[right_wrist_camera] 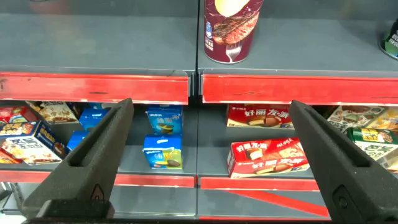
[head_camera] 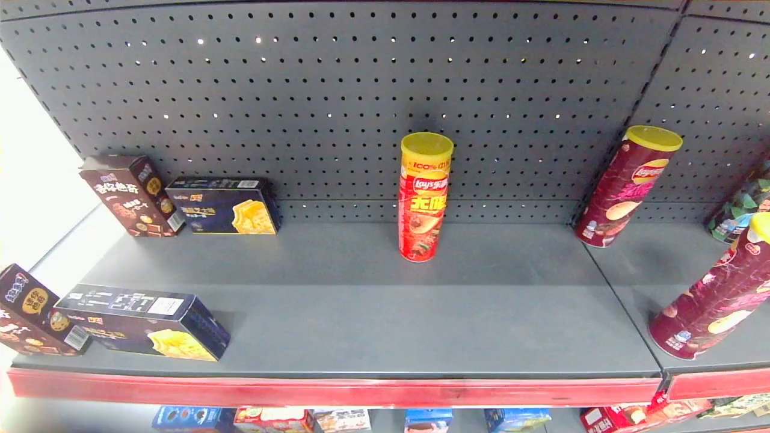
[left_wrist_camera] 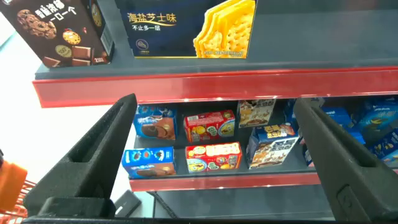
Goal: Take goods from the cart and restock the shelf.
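A grey shelf (head_camera: 373, 313) with a red front strip holds goods. A red chip can (head_camera: 423, 198) with a yellow lid stands upright at its middle back. Two dark cracker boxes (head_camera: 225, 205) (head_camera: 147, 328) and two brown cookie boxes (head_camera: 129, 195) (head_camera: 27, 313) stand at the left. Maroon chip cans (head_camera: 625, 186) (head_camera: 716, 297) stand on the right section. My left gripper (left_wrist_camera: 214, 168) is open and empty, below the shelf's front edge (left_wrist_camera: 217, 87). My right gripper (right_wrist_camera: 211, 168) is open and empty, facing the red strip (right_wrist_camera: 298, 87) under a maroon can (right_wrist_camera: 233, 28).
Lower shelves carry several small snack boxes (left_wrist_camera: 208, 140) (right_wrist_camera: 267, 155). A perforated back panel (head_camera: 337, 90) closes the shelf behind. An orange piece (left_wrist_camera: 9, 180) shows at the edge of the left wrist view. Green packs (head_camera: 743, 204) sit at the far right.
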{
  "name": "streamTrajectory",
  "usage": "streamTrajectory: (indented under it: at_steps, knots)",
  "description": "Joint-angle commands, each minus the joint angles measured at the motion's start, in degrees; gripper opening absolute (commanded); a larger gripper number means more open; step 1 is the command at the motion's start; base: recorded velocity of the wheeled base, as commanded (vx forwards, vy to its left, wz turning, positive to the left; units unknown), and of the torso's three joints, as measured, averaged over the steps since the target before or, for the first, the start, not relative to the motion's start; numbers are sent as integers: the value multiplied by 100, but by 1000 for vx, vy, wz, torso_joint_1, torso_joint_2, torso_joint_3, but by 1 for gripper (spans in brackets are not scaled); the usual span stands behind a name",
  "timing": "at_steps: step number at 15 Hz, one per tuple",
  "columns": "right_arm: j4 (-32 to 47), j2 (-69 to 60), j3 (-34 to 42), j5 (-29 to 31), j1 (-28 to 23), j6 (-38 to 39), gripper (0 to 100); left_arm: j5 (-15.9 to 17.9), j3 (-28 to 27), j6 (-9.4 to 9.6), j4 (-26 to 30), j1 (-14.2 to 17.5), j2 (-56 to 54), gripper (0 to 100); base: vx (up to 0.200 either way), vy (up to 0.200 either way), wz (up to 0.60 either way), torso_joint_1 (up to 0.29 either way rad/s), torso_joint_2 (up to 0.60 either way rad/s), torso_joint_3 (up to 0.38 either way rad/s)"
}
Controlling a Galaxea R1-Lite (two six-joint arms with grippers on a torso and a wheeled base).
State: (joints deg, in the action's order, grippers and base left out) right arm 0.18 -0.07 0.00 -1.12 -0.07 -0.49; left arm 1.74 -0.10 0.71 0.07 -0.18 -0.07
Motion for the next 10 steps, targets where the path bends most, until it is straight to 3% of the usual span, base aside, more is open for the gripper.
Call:
streamTrajectory:
  at_steps: [1,10]
  knots:
    - [-1,7,0,-2,-1,-4,100,1,1,0,-7,1,7,100,0,0,600,2,-2,2]
    - [-1,7,0,-2,-1,-4,100,10,1,0,1,1,7,100,0,0,600,5,2,2]
